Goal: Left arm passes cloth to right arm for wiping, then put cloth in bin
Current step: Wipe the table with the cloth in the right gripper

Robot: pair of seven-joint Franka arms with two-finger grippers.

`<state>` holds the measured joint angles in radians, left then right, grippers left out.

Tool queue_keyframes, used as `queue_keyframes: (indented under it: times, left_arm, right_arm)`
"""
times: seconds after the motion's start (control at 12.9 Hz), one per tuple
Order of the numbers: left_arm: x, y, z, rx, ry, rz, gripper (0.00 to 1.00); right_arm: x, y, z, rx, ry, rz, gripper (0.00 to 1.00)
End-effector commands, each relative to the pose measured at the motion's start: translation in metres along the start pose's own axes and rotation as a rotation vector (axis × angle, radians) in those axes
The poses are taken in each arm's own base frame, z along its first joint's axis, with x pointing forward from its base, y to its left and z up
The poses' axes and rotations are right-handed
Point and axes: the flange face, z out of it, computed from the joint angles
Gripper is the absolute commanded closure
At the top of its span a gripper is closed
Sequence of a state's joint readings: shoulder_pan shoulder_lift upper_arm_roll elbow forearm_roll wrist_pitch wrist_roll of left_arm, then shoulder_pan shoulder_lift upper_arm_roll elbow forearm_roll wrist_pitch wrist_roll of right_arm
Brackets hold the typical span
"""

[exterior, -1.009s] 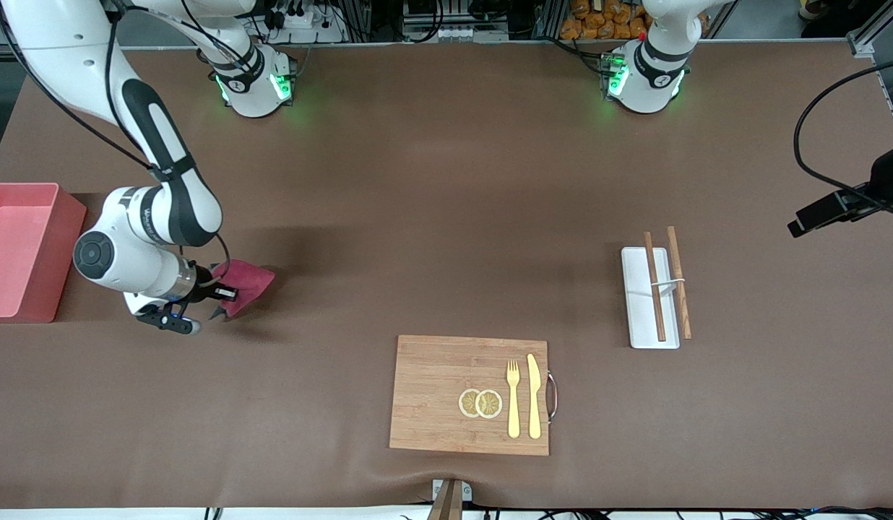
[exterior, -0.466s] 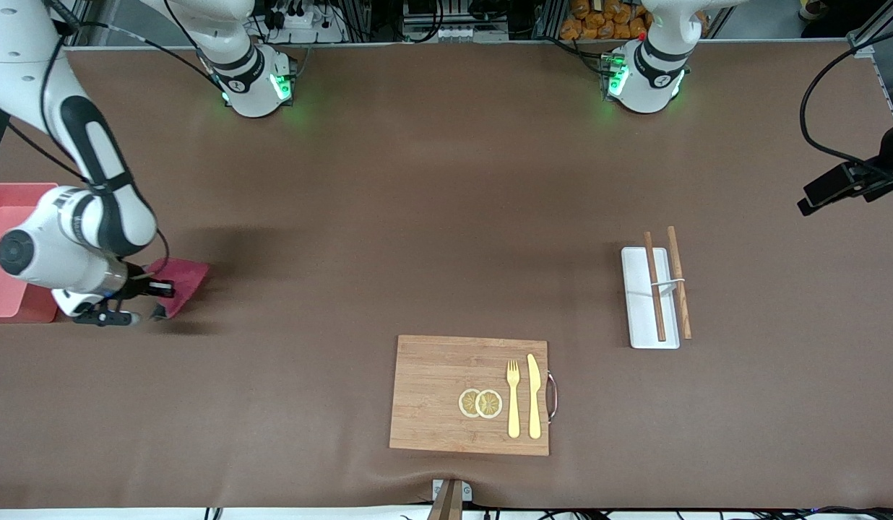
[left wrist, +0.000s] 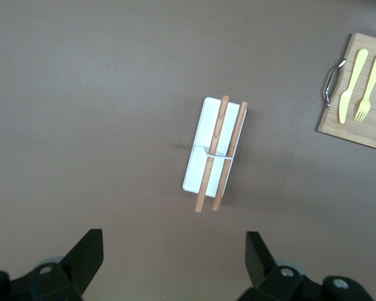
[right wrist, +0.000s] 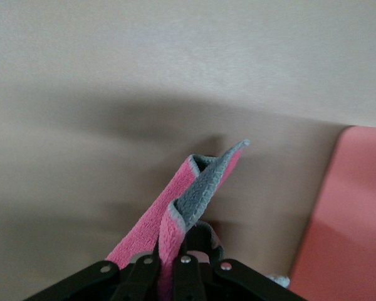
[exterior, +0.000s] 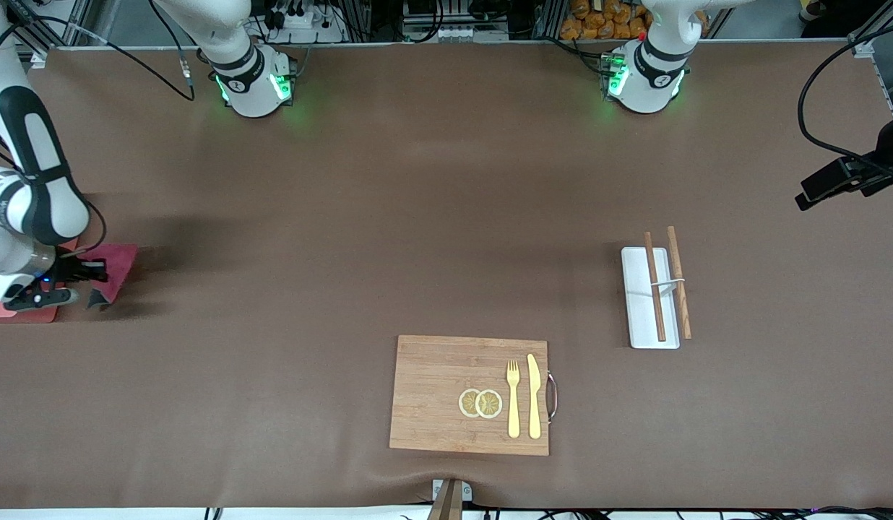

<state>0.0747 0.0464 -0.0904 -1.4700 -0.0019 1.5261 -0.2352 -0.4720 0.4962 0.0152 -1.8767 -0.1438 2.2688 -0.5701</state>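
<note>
My right gripper [exterior: 97, 284] is shut on the cloth [exterior: 118, 260], crimson on one face and grey on the other. It hangs folded from the fingers just above the table, at the right arm's end. In the right wrist view the cloth [right wrist: 197, 188] rises from between the closed fingers of my right gripper [right wrist: 170, 266]. The salmon-pink bin [right wrist: 357, 213] lies right beside it. From the front the bin [exterior: 24, 315] is mostly hidden under the right arm. My left gripper [left wrist: 173, 263] is open and holds nothing. It hangs over bare table at the left arm's end and shows as a black shape [exterior: 809, 196].
A white tray [exterior: 638, 318] with two wooden chopsticks [exterior: 656, 296] lies toward the left arm's end. Nearer the front camera, a wooden cutting board [exterior: 432, 390] carries a yellow fork [exterior: 514, 397], a knife [exterior: 534, 393] and lemon slices [exterior: 481, 403].
The right arm has carried the cloth across the table toward the bin at its end. The left gripper has drifted slightly farther out over its end of the table and stays open.
</note>
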Motion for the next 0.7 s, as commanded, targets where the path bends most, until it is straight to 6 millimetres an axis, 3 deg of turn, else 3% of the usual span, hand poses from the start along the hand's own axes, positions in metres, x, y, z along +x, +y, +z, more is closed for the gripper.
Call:
queue_keyframes:
  times: [0.0, 0.16, 0.31, 0.39, 0.62]
  left_arm:
    - [-0.014, -0.001, -0.011, 0.02, -0.001, 0.021, 0.0]
    - [-0.014, -0.001, -0.011, 0.018, 0.0, 0.021, 0.0]
    - [-0.012, -0.002, -0.008, 0.018, -0.004, 0.019, 0.0]
    - [-0.012, -0.002, -0.008, 0.019, -0.006, 0.019, 0.0]
    - [-0.01, 0.001, -0.005, 0.014, -0.008, 0.023, 0.0]
  right_arm:
    - [0.013, 0.004, -0.043, -0.002, -0.067, -0.036, 1.0]
    - [0.014, 0.007, -0.032, 0.002, -0.068, -0.033, 1.0]
    - [0.012, 0.008, 0.002, 0.035, -0.094, -0.037, 1.0]
    - [0.014, 0.006, 0.008, 0.043, -0.096, -0.035, 1.0]
    - [0.03, -0.019, 0.035, 0.12, -0.096, -0.02, 1.0]
